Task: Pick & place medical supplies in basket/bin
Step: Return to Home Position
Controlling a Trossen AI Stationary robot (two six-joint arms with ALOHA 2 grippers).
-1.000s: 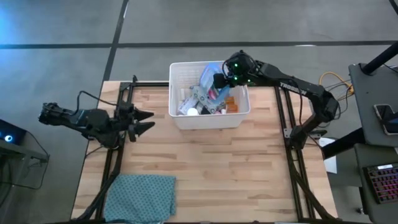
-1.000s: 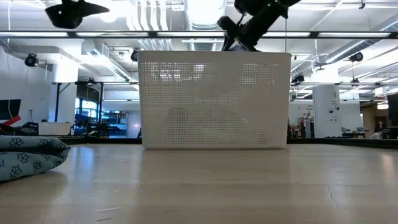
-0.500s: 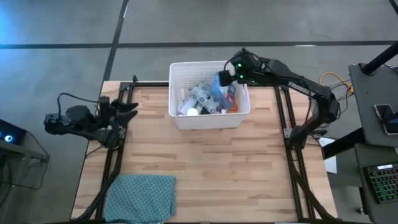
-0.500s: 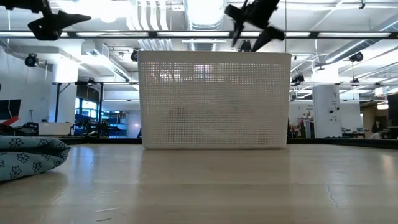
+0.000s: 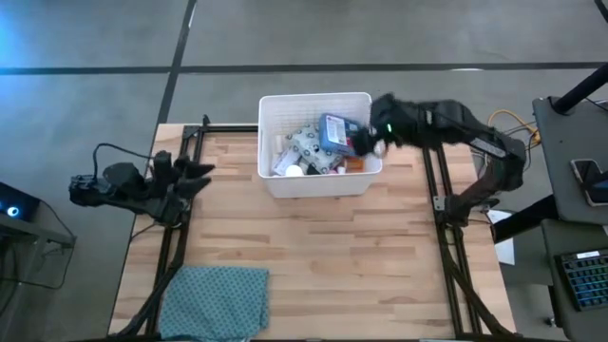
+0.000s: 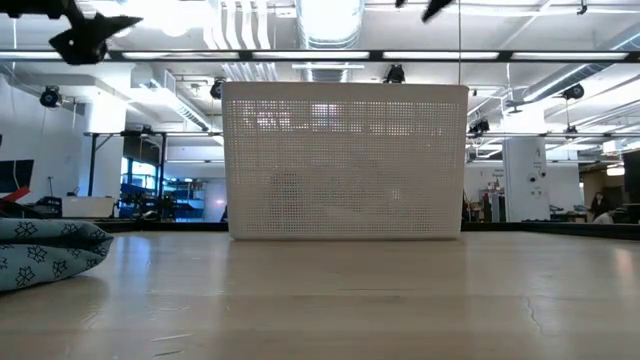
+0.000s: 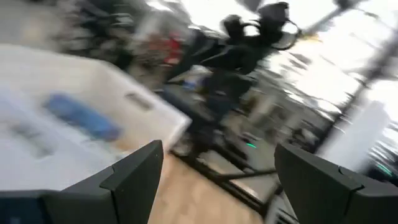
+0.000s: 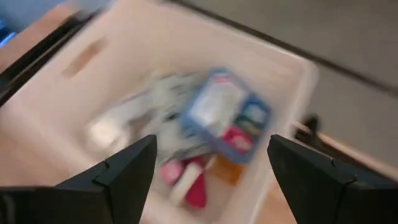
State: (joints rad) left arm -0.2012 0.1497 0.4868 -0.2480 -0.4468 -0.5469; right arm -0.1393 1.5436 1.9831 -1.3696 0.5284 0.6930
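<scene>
Pale wood worktop [image 5: 332, 256], cloth [image 5: 217, 299] near corner; bright hall behind. Right jaws, wide and empty, have backed to the bin [image 5: 313, 97] rim. Left jaws wide, empty, well clear.

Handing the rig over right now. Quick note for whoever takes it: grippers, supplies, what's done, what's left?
Left gripper: open, empty, at the left edge of the table, away from the bin.
Right gripper: open, empty, above the bin's right rim.
Supplies: blue first-aid box lies on top in the bin, wipes pack beside it, smaller items around them.
Done: no supplies show on the table; only the teal cloth lies there.
Left: bring both arms home.
</scene>
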